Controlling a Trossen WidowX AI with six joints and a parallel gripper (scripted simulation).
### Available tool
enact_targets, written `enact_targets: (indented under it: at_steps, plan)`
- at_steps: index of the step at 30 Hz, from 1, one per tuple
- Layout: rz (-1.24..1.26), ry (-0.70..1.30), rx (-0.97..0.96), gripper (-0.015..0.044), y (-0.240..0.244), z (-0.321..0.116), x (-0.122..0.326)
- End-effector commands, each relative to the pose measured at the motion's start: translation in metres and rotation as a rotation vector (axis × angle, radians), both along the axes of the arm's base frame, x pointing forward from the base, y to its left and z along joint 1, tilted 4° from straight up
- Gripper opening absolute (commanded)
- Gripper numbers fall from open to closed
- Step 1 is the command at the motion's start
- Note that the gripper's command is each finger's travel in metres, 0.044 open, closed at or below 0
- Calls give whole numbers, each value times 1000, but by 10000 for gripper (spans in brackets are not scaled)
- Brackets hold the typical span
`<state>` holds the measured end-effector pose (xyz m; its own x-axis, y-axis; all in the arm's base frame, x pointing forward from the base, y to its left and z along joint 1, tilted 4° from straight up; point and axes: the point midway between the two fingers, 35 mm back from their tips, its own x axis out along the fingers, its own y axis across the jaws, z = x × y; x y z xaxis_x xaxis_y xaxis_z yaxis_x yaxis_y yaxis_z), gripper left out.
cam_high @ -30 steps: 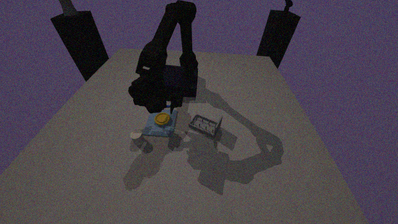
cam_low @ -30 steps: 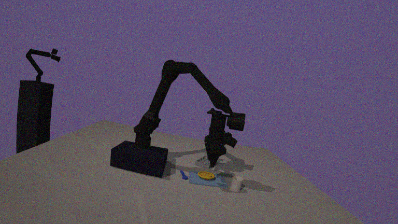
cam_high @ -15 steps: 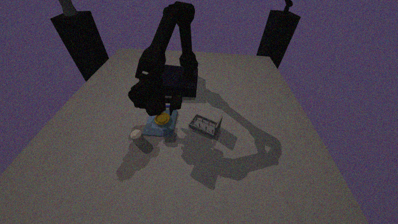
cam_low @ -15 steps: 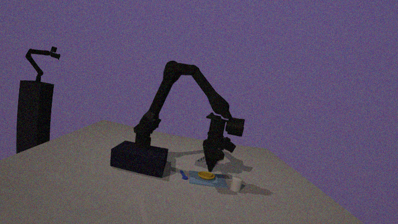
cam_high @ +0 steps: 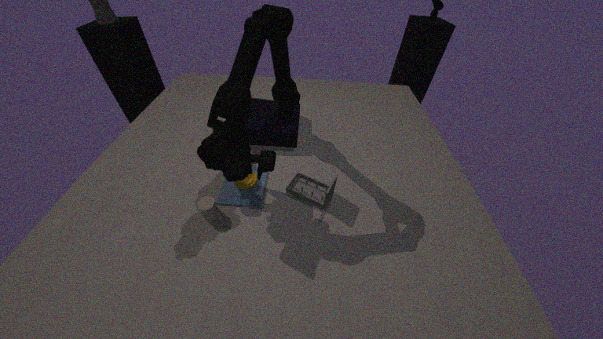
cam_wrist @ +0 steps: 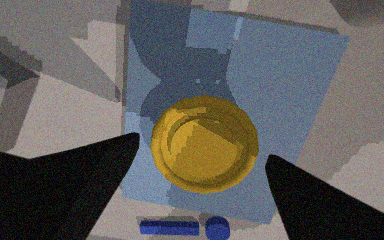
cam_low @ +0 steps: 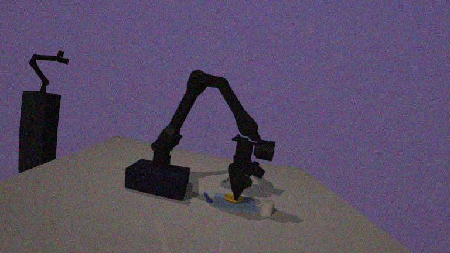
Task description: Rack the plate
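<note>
The yellow plate (cam_wrist: pixel 205 143) lies flat on a blue mat. It also shows in the top view (cam_high: pixel 246 181) and in the exterior view (cam_low: pixel 232 198). My gripper (cam_wrist: pixel 202 150) is open and empty, pointing straight down just above the plate, with one dark finger on each side of it. In the exterior view the fingertips (cam_low: pixel 237 196) reach down to the plate's rim. The grey dish rack (cam_high: pixel 311 188) stands on the table to the right of the mat, apart from the gripper.
A blue spoon (cam_wrist: pixel 182 227) lies beside the mat's edge, toward the robot base (cam_low: pixel 156 178). A white cup (cam_low: pixel 266 207) stands by the mat's other side. Two dark pillars (cam_high: pixel 119 64) stand at the table's far corners.
</note>
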<state>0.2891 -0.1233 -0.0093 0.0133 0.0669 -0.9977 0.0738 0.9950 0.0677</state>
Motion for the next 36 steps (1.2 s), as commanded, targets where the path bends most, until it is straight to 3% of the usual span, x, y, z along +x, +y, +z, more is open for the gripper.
enact_targets:
  at_steps: [1,18,29,36]
  plan:
    - [2,7,-2,400,0,-7,-2]
    - [2,7,-2,395,1,-19,-3]
    - [2,7,-2,321,1,-19,-3]
    - [2,6,-3,137,-4,3,3]
